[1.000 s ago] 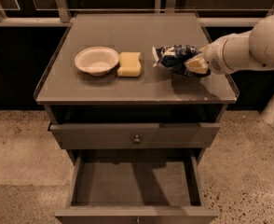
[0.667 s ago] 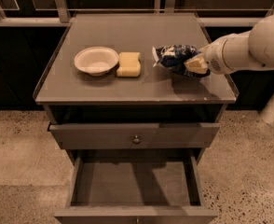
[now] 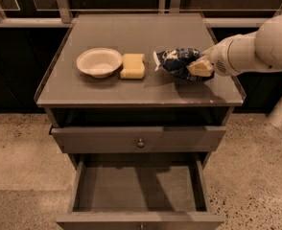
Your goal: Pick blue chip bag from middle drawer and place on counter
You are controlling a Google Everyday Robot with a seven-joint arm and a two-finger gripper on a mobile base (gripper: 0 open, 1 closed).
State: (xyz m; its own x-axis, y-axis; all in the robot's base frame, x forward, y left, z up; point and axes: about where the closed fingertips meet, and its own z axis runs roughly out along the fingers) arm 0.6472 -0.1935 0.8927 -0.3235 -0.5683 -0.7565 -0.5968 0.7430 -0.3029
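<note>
The blue chip bag (image 3: 178,61) is on the right part of the counter (image 3: 131,92), lying low on its surface or just above it. My gripper (image 3: 198,67) reaches in from the right on the white arm and is opening at the bag's right end. One pale finger (image 3: 201,70) lies over the foil. The middle drawer (image 3: 138,188) is pulled open below, and its grey floor is bare.
A pale bowl (image 3: 99,61) and a yellow sponge block (image 3: 133,65) sit on the counter left of the bag. A shut drawer with a small knob (image 3: 140,142) is above the open one. A speckled floor surrounds the cabinet.
</note>
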